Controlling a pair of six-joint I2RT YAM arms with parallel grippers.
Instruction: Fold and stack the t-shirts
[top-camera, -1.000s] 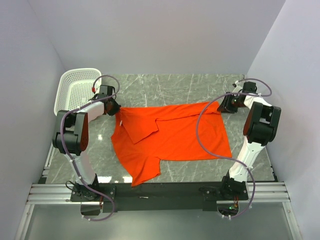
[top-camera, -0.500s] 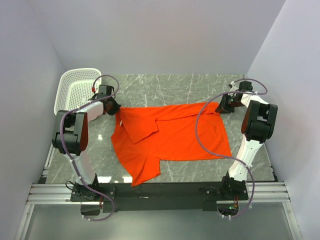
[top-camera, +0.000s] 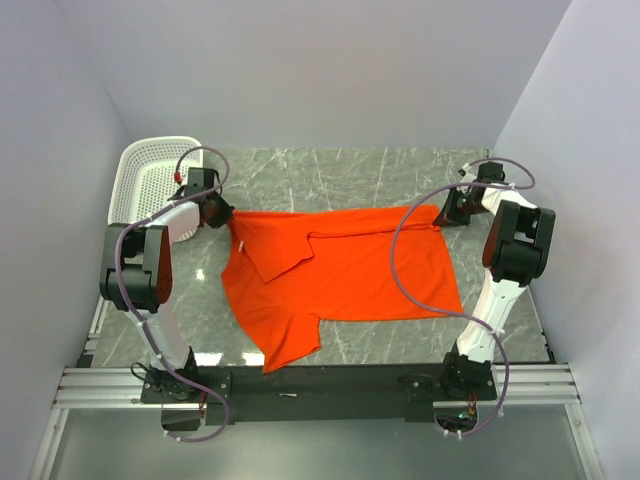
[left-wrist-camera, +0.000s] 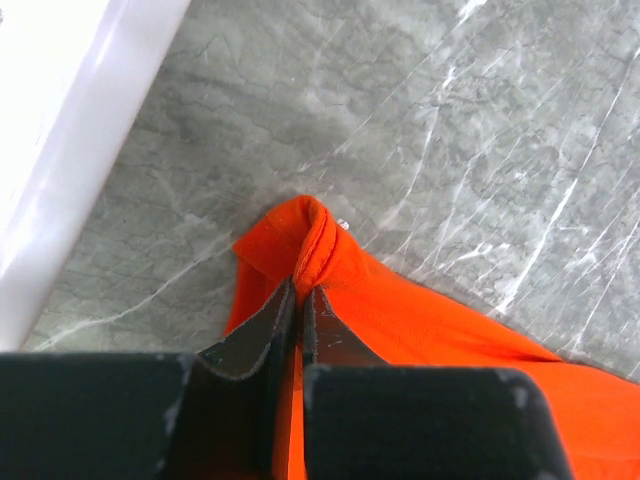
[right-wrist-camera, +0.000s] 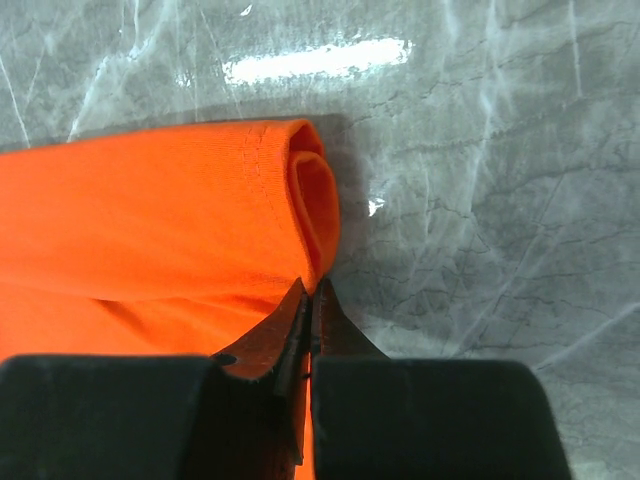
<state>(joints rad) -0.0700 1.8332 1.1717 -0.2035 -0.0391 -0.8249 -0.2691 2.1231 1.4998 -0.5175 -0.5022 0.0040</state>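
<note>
Lying flat across the middle of the grey marble tabletop (top-camera: 330, 175), the orange-red t-shirt (top-camera: 345, 275) is pulled out between the two arms along its far edge. The left gripper (top-camera: 224, 218) sits at the shirt's far-left corner, toward the far-left corner of the surface. From the left wrist camera its jaws are clenched on a bunched fold of hemmed fabric, and a small hump of cloth pokes out past the tips onto the marble. The right gripper (top-camera: 441, 213) is at the shirt's far-right corner, close to the right edge of the surface. The right wrist camera shows its jaws pressed tight on the rolled edge of the cloth, which curls over just beyond the tips.

Between the two grips the far edge of the shirt runs nearly straight. A pointed flap lies folded over the body near the left side, and one sleeve trails toward the near edge of the surface, left of centre.

A white perforated basket (top-camera: 150, 178) stands at the far-left corner of the surface, just beside the left gripper, and its white wall fills the upper-left corner of the left wrist view.
</note>
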